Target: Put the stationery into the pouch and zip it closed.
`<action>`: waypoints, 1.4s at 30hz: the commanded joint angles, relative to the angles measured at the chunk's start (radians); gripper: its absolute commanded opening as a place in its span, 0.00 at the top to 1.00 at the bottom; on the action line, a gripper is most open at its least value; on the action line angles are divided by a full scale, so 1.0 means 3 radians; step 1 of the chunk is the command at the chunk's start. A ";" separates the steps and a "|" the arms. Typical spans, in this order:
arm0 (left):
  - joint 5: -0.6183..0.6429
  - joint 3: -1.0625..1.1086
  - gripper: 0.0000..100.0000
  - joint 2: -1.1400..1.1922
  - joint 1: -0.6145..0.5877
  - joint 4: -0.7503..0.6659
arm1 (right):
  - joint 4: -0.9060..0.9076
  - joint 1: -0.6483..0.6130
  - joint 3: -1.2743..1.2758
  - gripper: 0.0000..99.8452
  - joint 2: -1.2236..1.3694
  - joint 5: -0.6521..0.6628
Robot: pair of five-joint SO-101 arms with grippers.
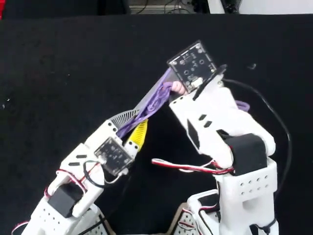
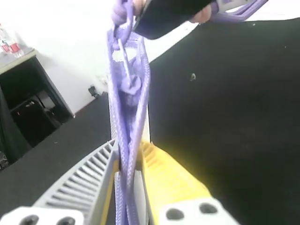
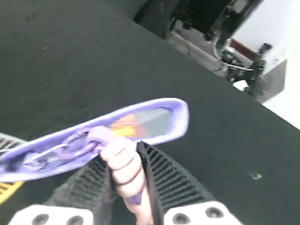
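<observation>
Black cloth (image 1: 58,73) covers the whole table on my high feed, and both arms meet over its middle. My left gripper (image 1: 131,126) sits a little toward 7 o'clock from the table's centre. On its own wrist feed (image 2: 127,150) the grey finger (image 2: 82,176) and the yellow finger (image 2: 171,176) are pressed together on the lower edge of the purple pouch (image 2: 129,84), one on each side of the fabric. From that grip the pouch (image 1: 151,103) runs up toward 1 o'clock as a narrow strip seen edge-on, and it looks to be held clear of the cloth.

At that 1 o'clock end my right gripper (image 1: 177,89) has it. On the right wrist feed (image 3: 125,159) the two black ribbed fingers (image 3: 161,176) are closed on a pink ribbed tag (image 3: 119,161) that hangs from the pouch's zip. A purple zip pull (image 3: 101,136) lies just above the tag, against the pouch's edge (image 3: 178,117). Something orange (image 3: 124,129) shows through the clear window in the pouch's side; I can't make out what it is, and I can't tell how far the zip is drawn.

Further out, red and white cables (image 1: 186,166) loop between the two arm bases at 6 o'clock, and a dark cabinet (image 2: 28,108) stands against a white wall beyond the table
</observation>
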 commanded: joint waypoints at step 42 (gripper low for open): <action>-0.0015 0.0217 0.97 -0.0312 -0.0003 0.0031 | 0.0107 0.1176 -0.3112 0.98 0.2810 0.0133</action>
